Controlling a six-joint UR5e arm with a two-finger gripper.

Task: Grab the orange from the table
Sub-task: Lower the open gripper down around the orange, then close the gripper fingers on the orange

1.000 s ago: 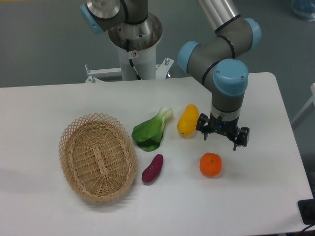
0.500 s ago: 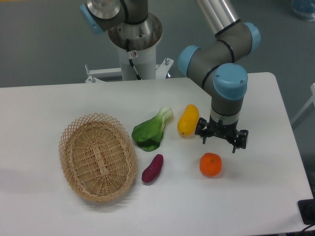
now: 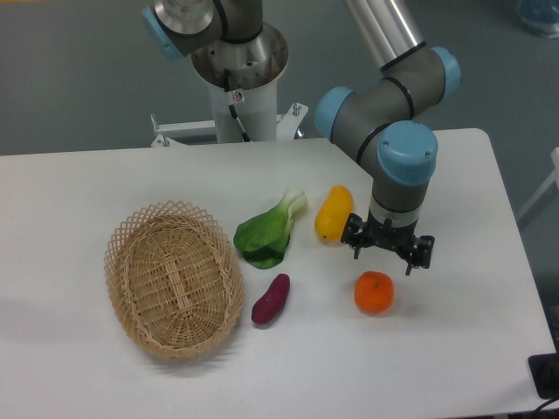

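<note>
The orange [image 3: 374, 292] is a small round bright-orange fruit. It lies on the white table [image 3: 454, 349], right of centre and towards the front. My gripper [image 3: 382, 259] hangs just above and behind the orange, a little to its right. Its two black fingers are spread apart and hold nothing. There is a small gap between the fingertips and the top of the orange.
A yellow-orange squash [image 3: 334, 212] lies just left of the gripper. A green bok choy [image 3: 268, 231] and a purple sweet potato [image 3: 271, 299] lie further left. A wicker basket [image 3: 173, 279] stands at the left. The robot base [image 3: 238, 65] is at the back.
The gripper has moved slightly left and forward, nearer to over the orange. It stays open. The orange has not moved.
</note>
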